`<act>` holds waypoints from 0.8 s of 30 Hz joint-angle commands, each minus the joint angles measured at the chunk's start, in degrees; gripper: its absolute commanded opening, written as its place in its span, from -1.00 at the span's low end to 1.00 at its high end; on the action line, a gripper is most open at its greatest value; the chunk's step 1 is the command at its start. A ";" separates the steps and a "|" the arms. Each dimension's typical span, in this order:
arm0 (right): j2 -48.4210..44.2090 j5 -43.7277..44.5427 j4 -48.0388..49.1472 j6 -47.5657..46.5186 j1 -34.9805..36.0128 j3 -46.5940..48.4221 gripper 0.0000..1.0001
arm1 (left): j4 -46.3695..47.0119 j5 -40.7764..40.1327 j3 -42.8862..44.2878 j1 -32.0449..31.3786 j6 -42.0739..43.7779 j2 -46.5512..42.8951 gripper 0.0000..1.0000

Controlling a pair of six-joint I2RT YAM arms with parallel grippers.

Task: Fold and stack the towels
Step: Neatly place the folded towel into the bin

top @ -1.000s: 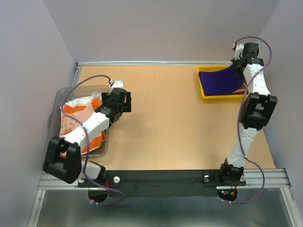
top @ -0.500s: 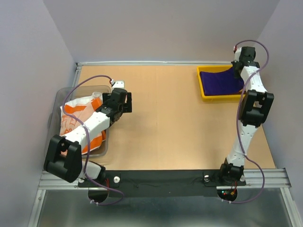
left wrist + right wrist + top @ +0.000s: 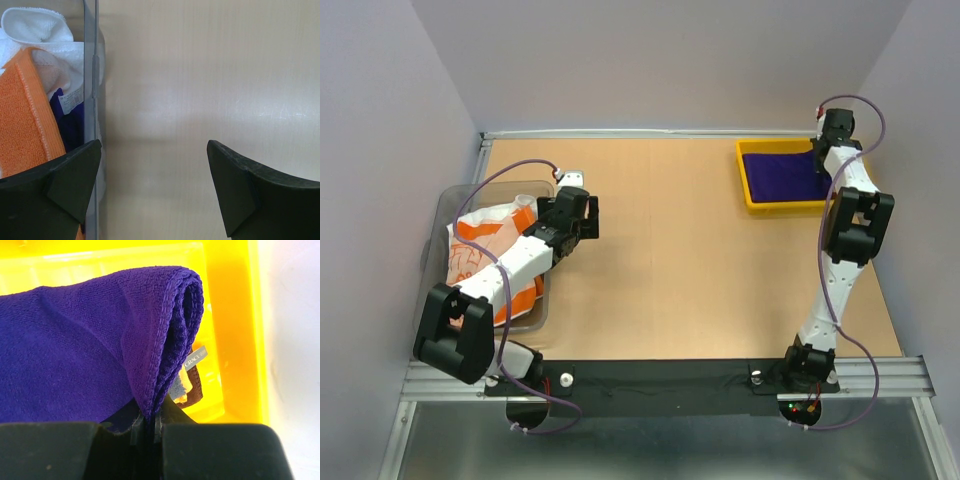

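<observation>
Clearly, the right gripper was closed tight on a folded edge of the purple towel, which lay inside the yellow tray at the far right corner of the desk. The step in hand seemed to be the placing of this towel in the tray. To do it well, I think the gripper should lower the pinched edge until the cloth rests flat on the tray floor, then open fully and rise straight up, so that the fold is not dragged open and the edge does not hang over the yellow wall. The left gripper was wide open and held nothing; it hovered over bare desk just beside the wall of the clear bin. In this bin waited the orange-and-white towel, and the left wrist view showed also a plain orange towel and a bit of dark purple cloth with a label. Some things were hard to tell: a brown and pale scrap showed under the purple fold, maybe another towel, but I cannot say. The fingertips of the right gripper were hidden by the cloth, and the bottom of the bin was covered by the left arm.
</observation>
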 commanded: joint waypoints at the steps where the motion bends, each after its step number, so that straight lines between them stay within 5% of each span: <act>1: 1.18 2.56 5.48 1.56 -1.22 -0.72 -0.99 | 1.01 -0.07 1.35 0.30 0.46 -0.13 0.97; 5: 2.68 2.74 6.80 2.00 -1.22 -0.28 -0.84 | 1.01 0.11 1.35 0.30 0.55 -0.13 0.97; 9: 3.82 3.18 7.42 3.40 -1.22 0.42 -0.15 | 1.01 0.20 1.52 0.39 0.63 -0.04 0.97; 15: 1.29 13.87 8.47 9.46 -1.57 1.83 0.57 | 0.84 0.29 1.53 0.30 0.55 -1.35 0.97; 24: -12.42 19.62 8.56 18.61 -3.68 -5.97 0.82 | 0.92 0.46 1.17 0.30 0.46 -8.64 0.97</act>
